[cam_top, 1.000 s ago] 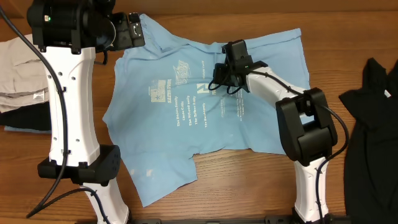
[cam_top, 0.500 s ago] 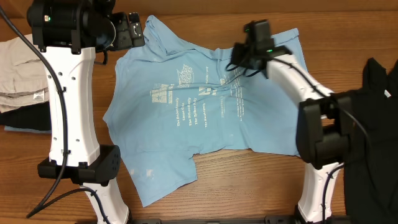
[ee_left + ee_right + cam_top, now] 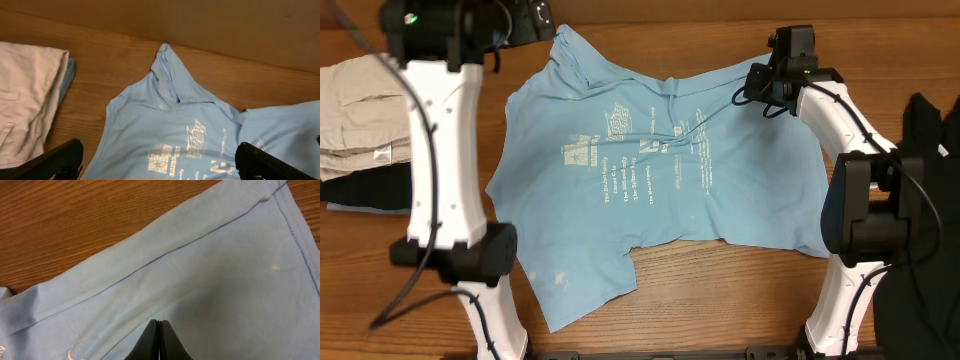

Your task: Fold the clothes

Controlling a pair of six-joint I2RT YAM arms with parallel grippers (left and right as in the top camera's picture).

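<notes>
The wooden table (image 3: 720, 290) carries the light blue T-shirt (image 3: 620, 180), spread print-up and rumpled across its middle, between a black garment (image 3: 920, 200) on the right and a folded beige garment (image 3: 360, 110) on the left. The left gripper (image 3: 159, 150) gapes wide and empty above the shirt's upper left part. The right gripper (image 3: 160, 325) is pressed closed over the upper right hem, with nothing visible between its fingers.

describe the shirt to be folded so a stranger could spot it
In the middle of the wooden table, one T-shirt lies spread open. It alone is light blue with white lettering, unlike the folded beige garment on its left and the black garment on its right.
</notes>
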